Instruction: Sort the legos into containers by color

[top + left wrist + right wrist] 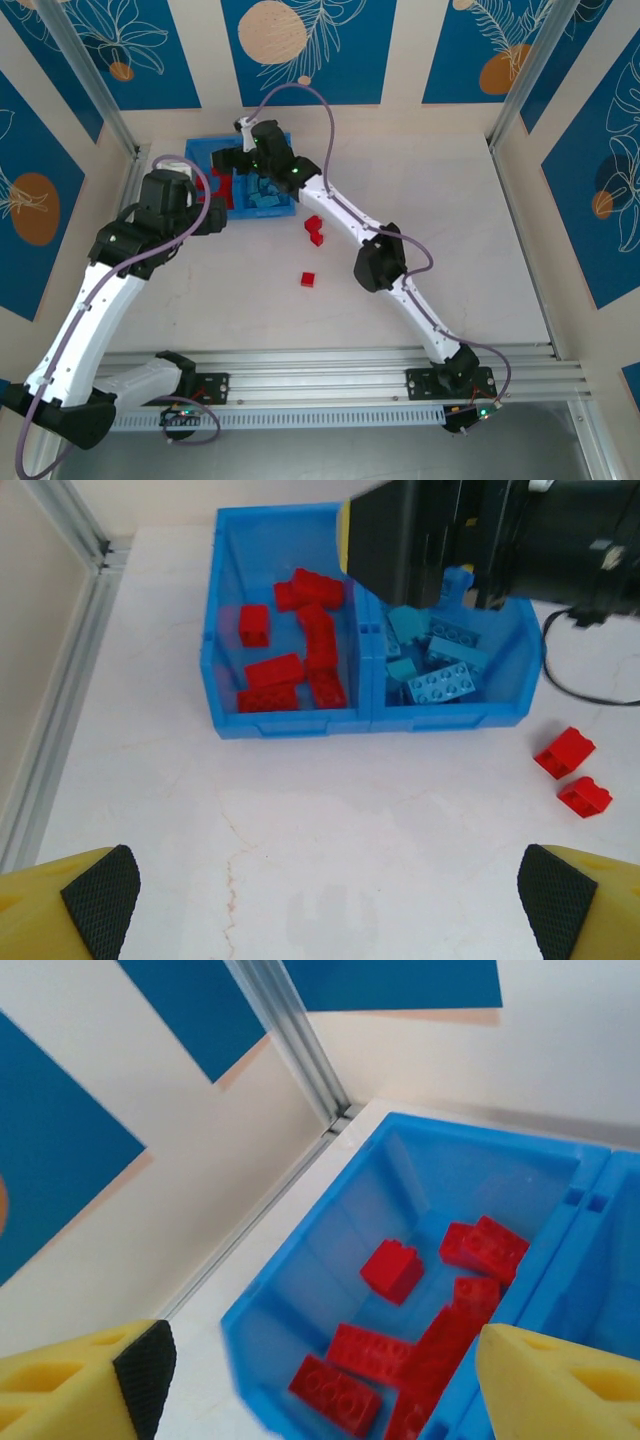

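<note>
The top view shows three red legos [313,222] loose on the tabletop [450,220], right of the tray [200,150]. The left wrist view shows light blue legos [445,680] in its right compartment [450,715]. The right gripper [320,1370], spread wide and empty, hangs over the red-filled left compartment [330,1250]. The left gripper [327,905] gapes empty on the tray's near side.

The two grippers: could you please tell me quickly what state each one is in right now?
Left gripper: open, holding nothing.
Right gripper: open, holding nothing, above the tray compartment with red legos.
</note>
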Controlling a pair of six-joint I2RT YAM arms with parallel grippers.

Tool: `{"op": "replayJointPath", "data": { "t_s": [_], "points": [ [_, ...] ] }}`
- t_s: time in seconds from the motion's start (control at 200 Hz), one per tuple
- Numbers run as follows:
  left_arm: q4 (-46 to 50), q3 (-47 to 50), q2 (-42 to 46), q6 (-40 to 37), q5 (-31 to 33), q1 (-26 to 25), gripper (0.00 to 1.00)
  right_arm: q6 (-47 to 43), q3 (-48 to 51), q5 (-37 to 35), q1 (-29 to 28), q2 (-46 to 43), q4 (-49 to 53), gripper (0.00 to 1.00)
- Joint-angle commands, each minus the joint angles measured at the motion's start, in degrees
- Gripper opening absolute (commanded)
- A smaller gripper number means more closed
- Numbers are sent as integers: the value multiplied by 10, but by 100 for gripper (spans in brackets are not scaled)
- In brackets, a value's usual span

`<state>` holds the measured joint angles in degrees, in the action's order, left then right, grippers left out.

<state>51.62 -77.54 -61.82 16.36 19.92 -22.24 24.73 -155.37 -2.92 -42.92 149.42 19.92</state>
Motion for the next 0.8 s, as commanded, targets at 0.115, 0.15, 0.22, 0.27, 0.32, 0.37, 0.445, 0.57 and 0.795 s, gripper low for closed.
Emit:
{"op": "replayJointPath", "data": {
  "t_s": [0.115,0.15,0.22,0.27,0.32,0.37,0.445,0.57,0.795],
  "points": [
    [-10,20,-35,-34,-192,5,100,39,206,45,19,-263,81,85],
    [-20,32,-41,-35,-223,2,100,41,267,35,24,-308,74,86],
    [-40,58,-55,-43,-269,-11,100,44,402,7,35,-404,49,87],
    [-52,76,-70,-54,-283,-30,100,51,501,-22,45,-471,35,89],
    [-60,89,-91,-71,-291,-52,100,67,584,-52,59,-526,33,93],
    [-63,93,-121,-91,-308,-76,100,91,651,-70,77,-580,49,100],
    [-45,77,-188,-121,-323,-108,100,122,735,-78,104,-651,86,100],
    [-30,37,-299,-130,-322,-149,100,146,843,-99,132,-753,131,100],
    [-73,23,-429,-148,-361,-184,100,209,943,-137,138,-858,189,99]
  ]
}}
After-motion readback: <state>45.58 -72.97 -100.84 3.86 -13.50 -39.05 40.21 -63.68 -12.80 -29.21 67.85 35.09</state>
